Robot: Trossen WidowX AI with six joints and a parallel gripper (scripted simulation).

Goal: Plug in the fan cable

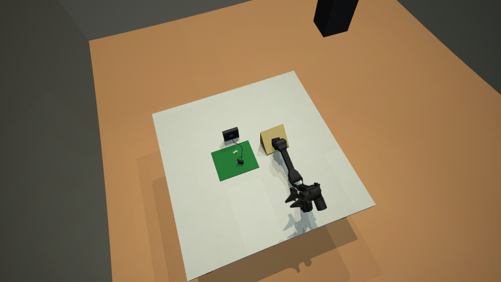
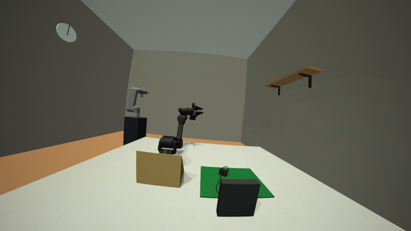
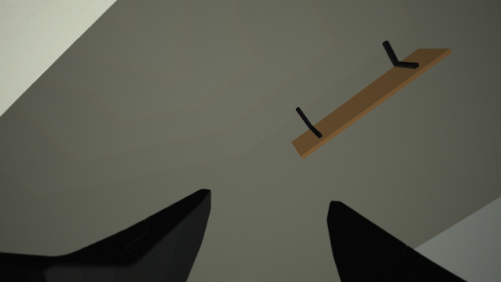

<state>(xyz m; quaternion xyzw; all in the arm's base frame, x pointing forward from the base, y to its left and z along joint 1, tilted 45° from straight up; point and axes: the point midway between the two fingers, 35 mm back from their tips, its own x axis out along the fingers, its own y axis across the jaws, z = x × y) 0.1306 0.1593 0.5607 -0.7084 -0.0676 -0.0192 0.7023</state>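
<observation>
The green board (image 1: 224, 170) (image 2: 207, 183) lies flat on the table. A small pale header (image 1: 235, 152) is on it near the fan side; the fan hides it in the exterior view. The black fan (image 1: 230, 134) (image 2: 238, 198) stands upright beside the board. Its thin black cable (image 1: 241, 148) curves over the board to the black plug (image 1: 240, 161) (image 2: 223, 172), which is apart from the header, over the board. Whether the plug touches the board is unclear. My gripper (image 1: 288, 204) (image 2: 202, 110) (image 3: 268, 204) is open and empty, high above the table and far from plug and board.
A tan wedge-shaped block (image 1: 273, 138) (image 2: 158, 169) stands on the white table (image 1: 196, 224) (image 2: 86, 192) between the board and the arm's base. A wooden shelf (image 2: 295, 77) (image 3: 372, 102) is on the wall. A grey arm (image 2: 132, 98) stands on a black pedestal (image 2: 134, 129) beyond the table.
</observation>
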